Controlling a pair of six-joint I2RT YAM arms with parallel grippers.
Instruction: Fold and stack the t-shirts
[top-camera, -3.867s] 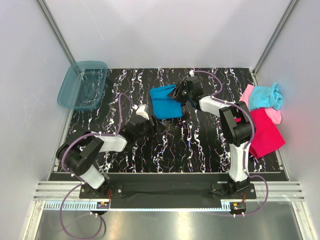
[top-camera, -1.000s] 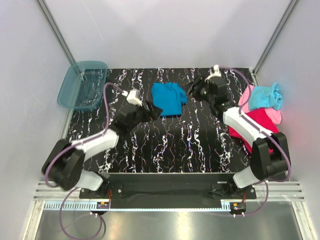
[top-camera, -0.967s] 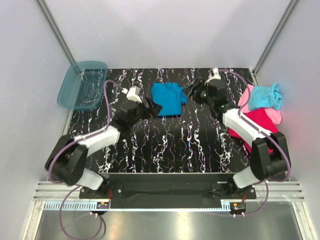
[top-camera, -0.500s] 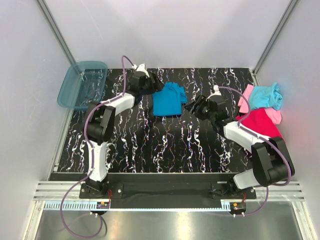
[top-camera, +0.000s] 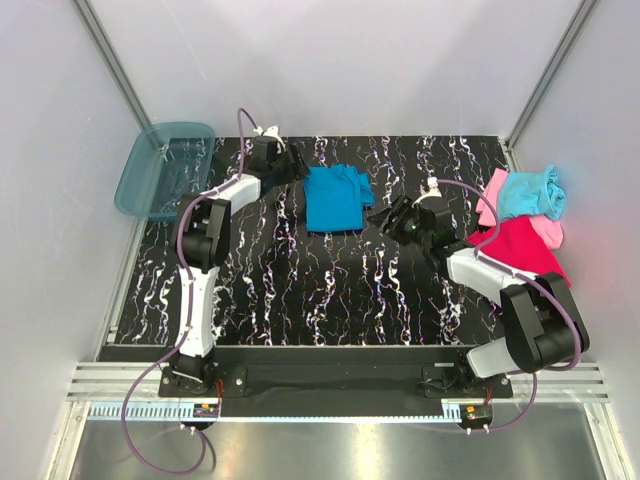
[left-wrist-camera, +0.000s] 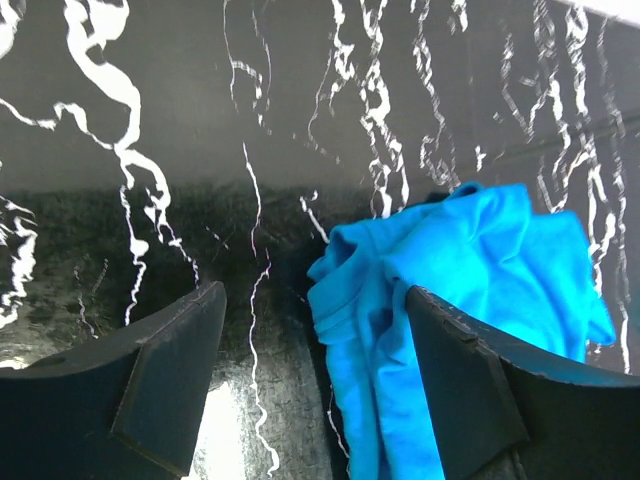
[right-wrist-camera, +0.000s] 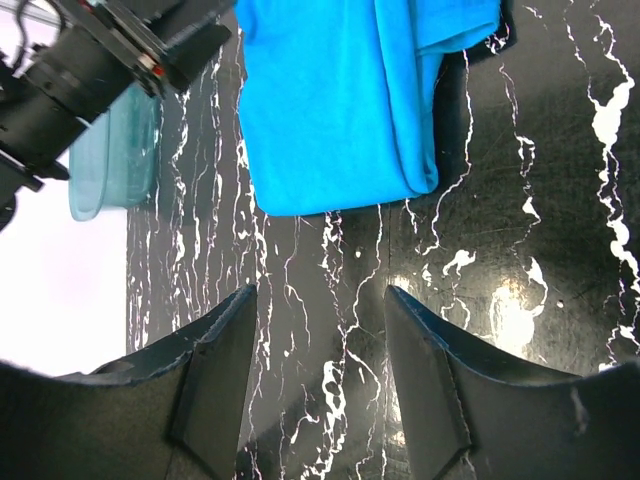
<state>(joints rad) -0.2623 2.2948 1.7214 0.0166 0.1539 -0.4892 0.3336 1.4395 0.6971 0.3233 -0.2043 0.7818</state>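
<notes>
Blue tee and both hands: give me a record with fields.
blue tee: folded, flat on the table
left hand: open, at the tee's bin-side edge, holding nothing
right hand: open, clear of the tee's other side
other tees: aqua, pink, magenta, heaped at the right edge
bin: far-left corner

Robotics lab test cell: plain white panel walls (top-camera: 330, 60) on aluminium posts (top-camera: 110, 62) enclose a black marble-patterned table (top-camera: 330, 290). A cabled left arm (top-camera: 197, 290) and right arm (top-camera: 478, 272) stand bolted to a base plate (top-camera: 330, 378).
</notes>
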